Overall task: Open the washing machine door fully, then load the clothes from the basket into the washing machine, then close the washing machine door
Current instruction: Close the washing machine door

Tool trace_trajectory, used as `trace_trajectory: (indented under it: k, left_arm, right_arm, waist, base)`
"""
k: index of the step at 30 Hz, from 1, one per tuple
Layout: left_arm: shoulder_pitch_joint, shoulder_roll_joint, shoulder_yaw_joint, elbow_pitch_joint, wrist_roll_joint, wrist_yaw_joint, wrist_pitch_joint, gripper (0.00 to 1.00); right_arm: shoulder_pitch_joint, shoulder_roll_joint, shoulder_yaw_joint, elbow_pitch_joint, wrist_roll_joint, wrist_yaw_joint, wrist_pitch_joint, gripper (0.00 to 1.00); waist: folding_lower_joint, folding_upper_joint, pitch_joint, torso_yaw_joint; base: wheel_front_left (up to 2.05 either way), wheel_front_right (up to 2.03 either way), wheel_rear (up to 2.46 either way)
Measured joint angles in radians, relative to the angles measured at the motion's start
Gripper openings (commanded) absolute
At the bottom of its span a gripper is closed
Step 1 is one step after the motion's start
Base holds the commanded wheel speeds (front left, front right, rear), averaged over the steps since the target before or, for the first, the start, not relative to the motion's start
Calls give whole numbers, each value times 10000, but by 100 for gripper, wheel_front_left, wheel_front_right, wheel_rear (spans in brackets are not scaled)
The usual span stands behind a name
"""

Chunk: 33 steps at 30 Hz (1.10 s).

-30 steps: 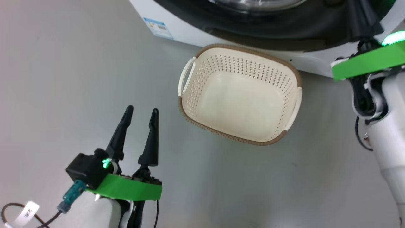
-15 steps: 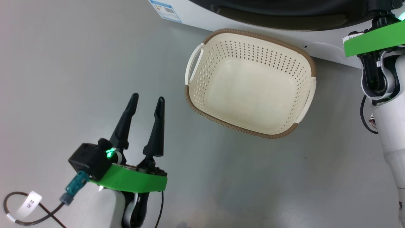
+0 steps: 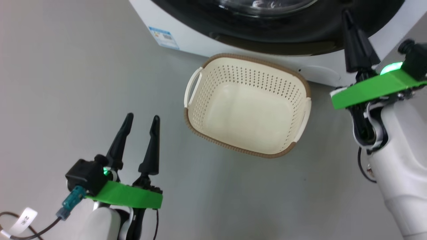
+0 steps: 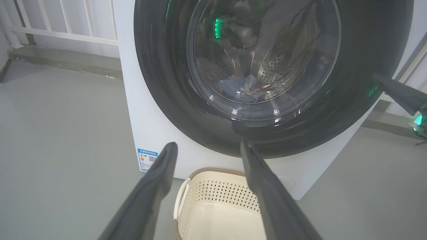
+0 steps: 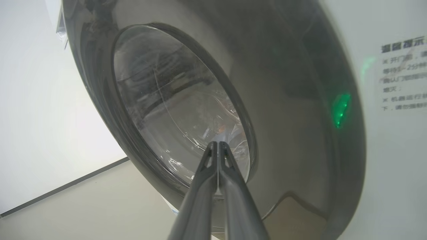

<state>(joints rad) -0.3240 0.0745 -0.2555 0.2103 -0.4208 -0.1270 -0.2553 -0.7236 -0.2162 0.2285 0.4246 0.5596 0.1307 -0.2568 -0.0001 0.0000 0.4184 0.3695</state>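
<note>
The washing machine door (image 4: 263,60) lies shut, flush against the white front of the washing machine (image 4: 150,133). Through its bulging glass the clothes (image 4: 242,88) show as a small heap low in the steel drum. The basket (image 3: 250,71) stands on the grey floor (image 3: 66,83) just before the machine, below the door, its cream bottom in plain sight. The right gripper (image 5: 217,144) has its two dark fingers pressed together with nothing between them, pointing at the door's lower part — contact cannot be told. The left gripper (image 3: 142,116) hangs well left of the basket, fingers spread wide and holding nothing. A blue label sticker (image 3: 163,37) sits low on the machine's front.
</note>
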Motion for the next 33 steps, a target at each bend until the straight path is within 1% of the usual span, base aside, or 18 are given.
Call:
trace_trajectory:
  k: [13,24,33]
  left_arm:
    - [979,704,391,355,4,0,0,100]
    - [1687,1131,679,556,4,0,0,100]
    - [2209,1386,932,635,-2,0,0,100]
  right_arm:
    - [2267,307,-203,-311,33,0,2,100]
    - [3989,357,-598,-437,31,0,2,100]
    - [5029,209,-922,-594,27,0,2,100]
  waist:
    - [-1,0,-1453,-853]
    - [-1,0,-2550,-1966]
    - [0,0,-3252,-2893]
  base:
    - [0,0,0]
    - [0,0,0]
    - [0,0,0]
